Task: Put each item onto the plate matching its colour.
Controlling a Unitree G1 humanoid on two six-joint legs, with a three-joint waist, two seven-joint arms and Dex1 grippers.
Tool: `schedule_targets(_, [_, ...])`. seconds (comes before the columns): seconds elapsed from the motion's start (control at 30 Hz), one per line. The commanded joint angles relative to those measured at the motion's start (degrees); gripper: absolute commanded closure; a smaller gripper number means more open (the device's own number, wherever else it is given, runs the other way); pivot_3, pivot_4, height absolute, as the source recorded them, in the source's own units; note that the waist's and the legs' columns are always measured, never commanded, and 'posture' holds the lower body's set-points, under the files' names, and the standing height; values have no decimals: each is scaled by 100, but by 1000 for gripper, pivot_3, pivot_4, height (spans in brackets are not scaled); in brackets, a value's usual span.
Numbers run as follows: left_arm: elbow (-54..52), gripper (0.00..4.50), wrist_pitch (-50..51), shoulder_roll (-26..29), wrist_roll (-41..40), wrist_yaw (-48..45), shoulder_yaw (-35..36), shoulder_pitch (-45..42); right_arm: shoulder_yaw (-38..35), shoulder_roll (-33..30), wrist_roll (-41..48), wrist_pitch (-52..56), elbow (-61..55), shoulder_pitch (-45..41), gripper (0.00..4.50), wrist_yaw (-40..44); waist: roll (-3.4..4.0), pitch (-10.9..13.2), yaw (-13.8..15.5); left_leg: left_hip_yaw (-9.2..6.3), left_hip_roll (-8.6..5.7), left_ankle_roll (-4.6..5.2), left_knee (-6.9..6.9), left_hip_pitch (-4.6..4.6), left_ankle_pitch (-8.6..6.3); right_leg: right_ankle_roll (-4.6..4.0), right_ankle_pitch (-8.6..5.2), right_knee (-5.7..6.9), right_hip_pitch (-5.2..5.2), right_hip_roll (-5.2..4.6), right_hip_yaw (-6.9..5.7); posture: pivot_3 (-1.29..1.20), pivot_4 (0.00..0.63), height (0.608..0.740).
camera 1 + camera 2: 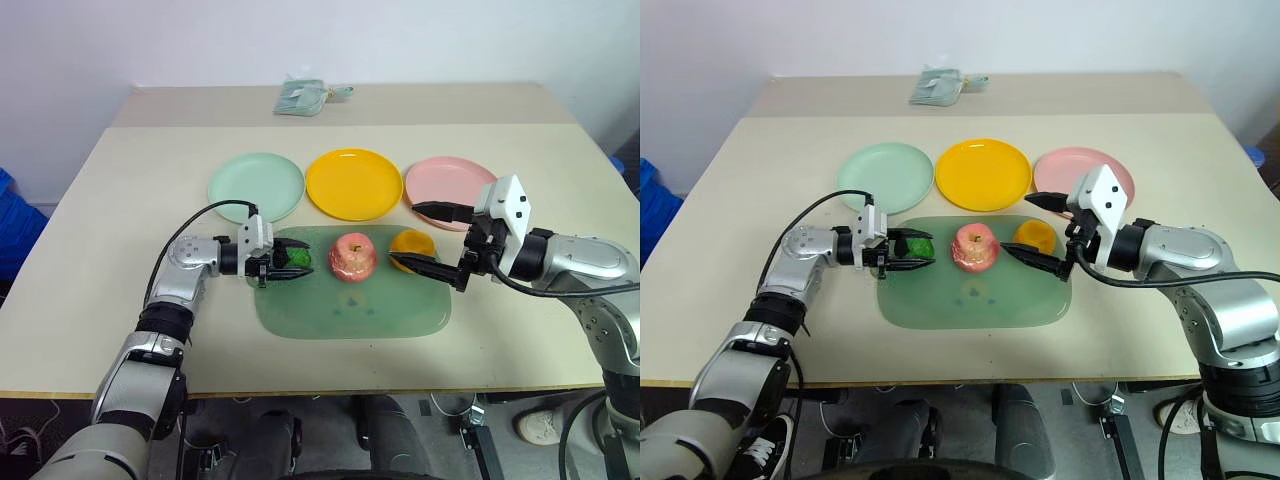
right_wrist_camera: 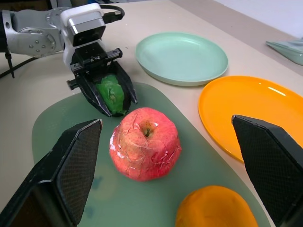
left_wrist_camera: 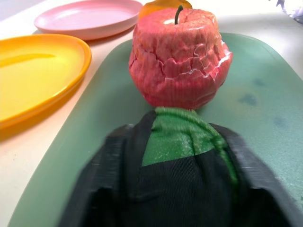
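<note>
Well, apple [image 1: 353, 257] sits just beside clamped green ball [image 1: 296, 257] — orange fruit [image 1: 411, 244] beyond.

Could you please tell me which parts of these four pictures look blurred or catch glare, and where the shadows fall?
Left wrist view: the left tool's black fingers are blurred around the green ball, while the apple is crisp. Right wrist view: the right tool's fingers are soft. Left eye view: even light, a sheen on the yellow plate, soft shadows on the green mat.
</note>
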Motion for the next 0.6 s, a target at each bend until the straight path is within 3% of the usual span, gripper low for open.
schedule_targets(0.03, [4, 2587, -4, -87, -299, 648, 527, -331, -154, -7, 74, -68, -121, -158, 0, -22, 0, 0, 1, 0, 0, 0, 0, 0, 0, 0, 0, 0, 0, 0, 0, 0, 150, 740])
schedule_targets(0.23, [1223, 2587, -332, -143, 255, 3512, 1157, -1268, -27, 137, -88, -244, 96, -326, 0, -76, -5, 1, 71, -1, -1, -15, 5, -1, 8, 2, 1, -1, 0, 0, 0, 0, 150, 740])
schedule_targets(0.37, [1922, 2587, -365, -172, 553, 4551, 1178, -1669, 49, 205, -169, -308, 161, -404, 0, -98, -4, 1, 110, 1, -3, -25, 0, 0, 14, 2, 1, -2, 0, 1, 0, 0, 150, 740])
schedule_targets(0.47, [2143, 2587, -337, -249, 464, 4639, 1275, -1806, 59, 236, -209, -312, 163, -428, 0, -89, -4, 1, 115, 2, -7, -25, 1, -2, 14, 2, 1, -3, 0, -1, -1, 0, 150, 740])
schedule_targets(0.5, [2132, 1886, -502, -270, 447, 4592, 1285, -1833, 49, 238, -187, -272, 146, -431, 0, -94, -4, 1, 121, 1, -6, -25, 2, -3, 14, 2, 1, -3, 0, -2, -1, 0, 150, 740])
schedule_targets(0.53, [2101, 1659, -586, -293, 373, 4454, 1326, -1856, 42, 238, -172, -245, 130, -428, 0, -94, -5, 1, 127, 0, -7, -25, 3, -5, 14, 2, 1, -3, -1, -2, -2, 0, 150, 740])
schedule_targets(0.6, [2026, 712, -754, -290, 288, 4299, 1394, -1869, 37, 235, -140, -187, 98, -416, 0, -91, -5, 1, 126, -2, -7, -25, 4, -6, 14, 2, 1, -3, 0, -4, -3, 0, 150, 740])
